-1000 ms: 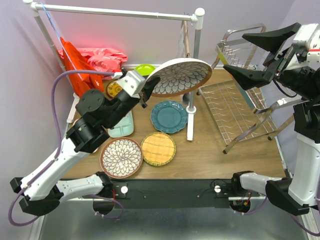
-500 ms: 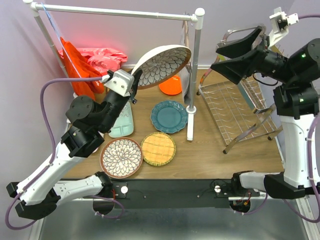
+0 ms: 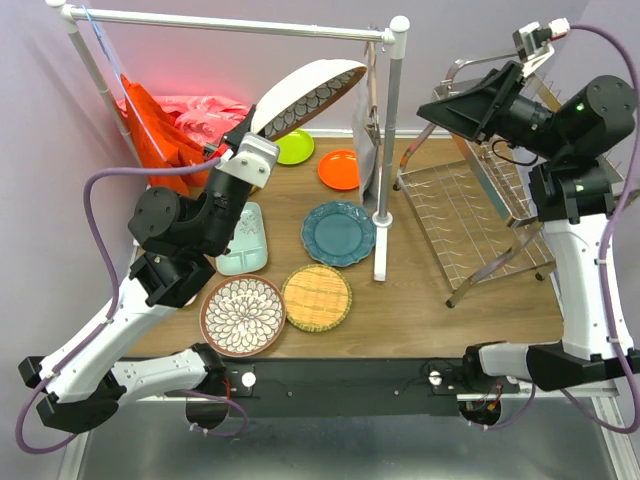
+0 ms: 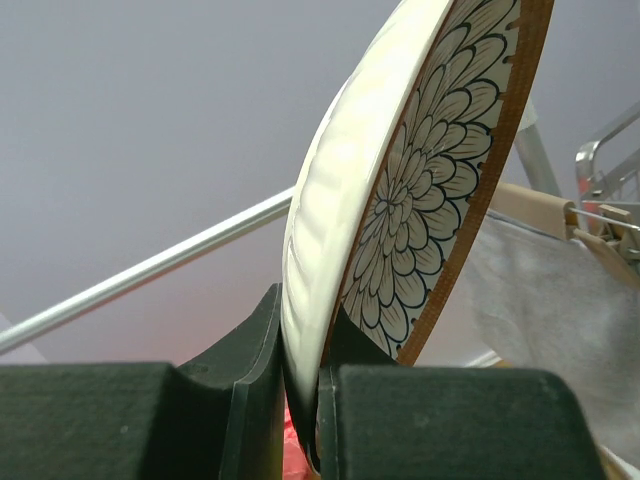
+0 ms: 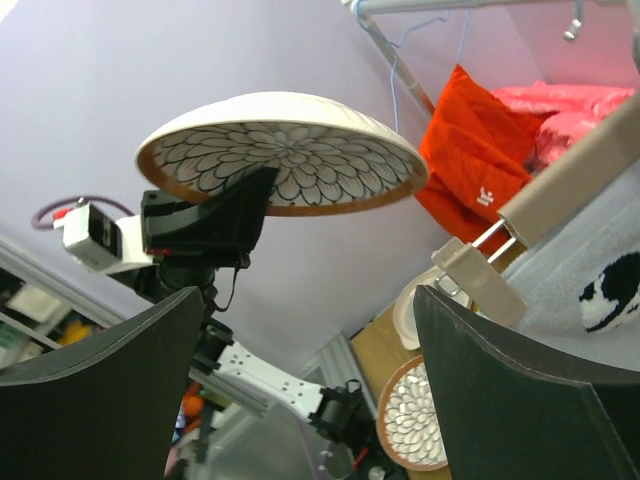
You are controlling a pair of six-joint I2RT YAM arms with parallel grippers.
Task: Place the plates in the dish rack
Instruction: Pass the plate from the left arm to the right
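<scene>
While the floral plate (image 3: 305, 92) hangs aloft: left gripper (image 4: 300, 400) clamped on its lower rim, plate tilted, 11 o'clock over the table.
Right gripper (image 5: 308, 300): jaws spread wide, holding nothing, facing the plate from 1 o'clock.
Dish rack (image 3: 460, 215): 3 o'clock, no plate in it that I can see.
Obstacle: white rail post (image 3: 387, 150) stands between plate and rack.
Risk, slip: thin edge grip; a fast swing could twist the plate loose.
Risk, collision: I could clip the post crossing over.
Risk, handover: early release drops it onto the teal plate (image 3: 340, 232).
</scene>
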